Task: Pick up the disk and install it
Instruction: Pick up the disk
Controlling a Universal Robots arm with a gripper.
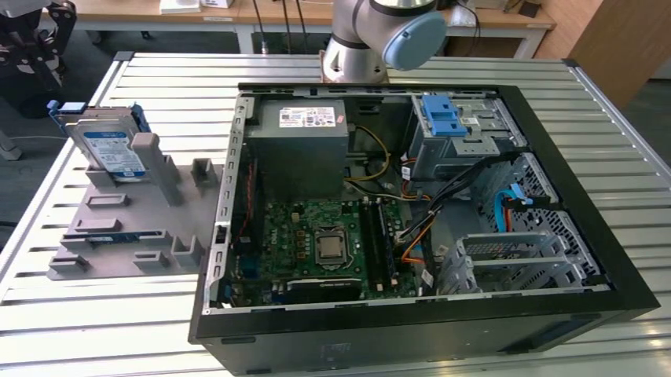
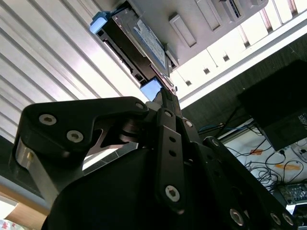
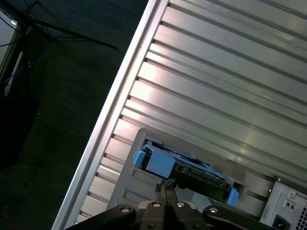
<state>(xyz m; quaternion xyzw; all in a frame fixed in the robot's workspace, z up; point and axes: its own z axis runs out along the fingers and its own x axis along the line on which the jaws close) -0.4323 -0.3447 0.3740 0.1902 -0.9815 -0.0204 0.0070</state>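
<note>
The disk (image 1: pixel 110 149) stands on edge in a slot of a grey holder (image 1: pixel 126 216) at the exterior view's left, its white-and-blue label facing out and blue carrier tabs at its ends. In both wrist views my gripper (image 3: pixel 163 183) (image 2: pixel 167 92) hangs close over the disk (image 3: pixel 187 167) (image 2: pixel 144 43), near one blue end tab (image 3: pixel 156 163). Its thin fingertips are pressed together, shut and holding nothing; I cannot tell whether they touch the carrier.
The open computer case (image 1: pixel 587 196) lies flat on the slatted metal table (image 1: pixel 157 78), with a blue latch bracket (image 1: pixel 445 118) on the drive cage, a grey power supply (image 1: pixel 304 149) and the motherboard (image 1: pixel 325 243) inside. The table's edge (image 3: pixel 120 105) runs close to the holder.
</note>
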